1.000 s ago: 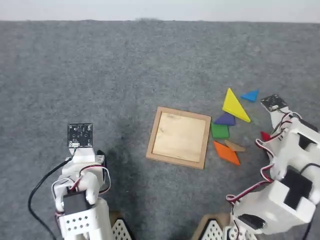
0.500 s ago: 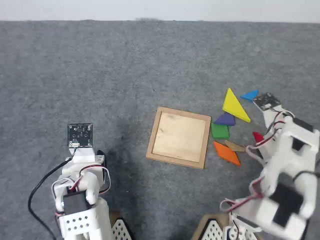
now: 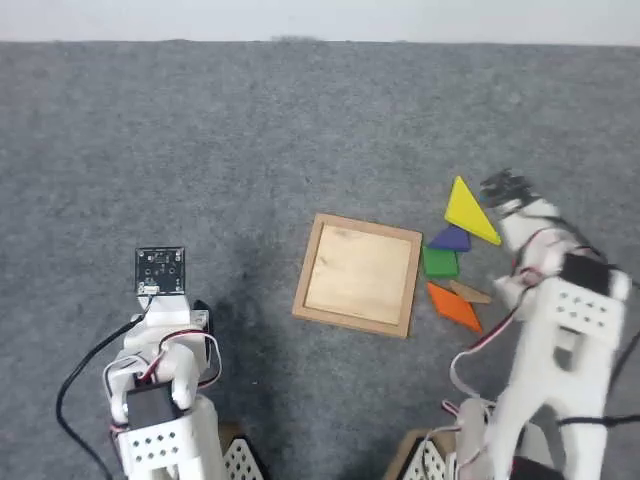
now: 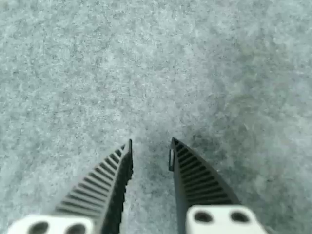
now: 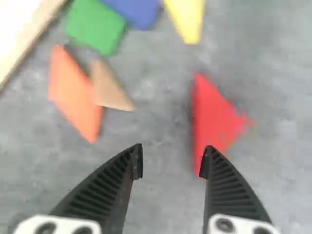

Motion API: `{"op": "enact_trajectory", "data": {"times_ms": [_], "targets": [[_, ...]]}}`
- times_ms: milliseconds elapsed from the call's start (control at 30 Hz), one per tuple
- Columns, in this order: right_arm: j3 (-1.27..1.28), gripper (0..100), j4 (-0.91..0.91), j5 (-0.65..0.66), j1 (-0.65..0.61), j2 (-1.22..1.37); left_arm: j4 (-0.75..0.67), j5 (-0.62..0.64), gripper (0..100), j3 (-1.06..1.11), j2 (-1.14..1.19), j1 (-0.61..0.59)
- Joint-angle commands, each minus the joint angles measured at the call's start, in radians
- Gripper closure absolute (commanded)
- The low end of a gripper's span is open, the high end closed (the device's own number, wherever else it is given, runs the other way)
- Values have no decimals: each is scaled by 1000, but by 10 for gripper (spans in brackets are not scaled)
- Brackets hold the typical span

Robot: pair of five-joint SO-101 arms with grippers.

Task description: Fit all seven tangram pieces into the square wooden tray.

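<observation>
Your right gripper [image 5: 172, 156] spread by the red wooden triangle [image 5: 212, 119], square light-wood tray [image 3: 305, 270] bare

The tray lies near the middle of the grey felt table [image 3: 200, 150]. The yellow wooden triangle [image 3: 470, 210], purple triangle [image 3: 452, 239], green square [image 3: 439, 262], orange parallelogram [image 3: 453, 305] and tan triangle [image 3: 470, 292] lie loose just off its right side, toward the table's right edge, so nothing is fitted yet. The right gripper hangs low with one tip at the red triangle's edge. That wide gap looks meant to straddle the piece, though you sit a little off-centre. Your left gripper [image 4: 151, 144] is by the near left corner over bare felt, jaws slightly parted and holding nothing, probably parked clear of the work
</observation>
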Motion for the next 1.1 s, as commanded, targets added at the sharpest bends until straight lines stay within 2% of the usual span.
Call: {"op": "enact_trajectory", "data": {"times_ms": [0, 167, 400, 667, 867, 1067], "targets": [[-176, 726, -16, 61, 79, 157, 6, -11, 879, -8, 2, -3], [-290, 721, -33, 121, 84, 453, 6, -11, 879, -8, 2, -3], [-298, 720, -194, 117, 102, 645, 6, -11, 879, -8, 2, -3], [-334, 719, -211, 103, 194, 631, 6, -11, 879, -8, 2, -3], [-341, 719, -226, 98, 189, 579, 6, -11, 879, -8, 2, -3], [-350, 719, -291, 103, 176, 665, 6, -11, 879, -8, 2, -3]]}}
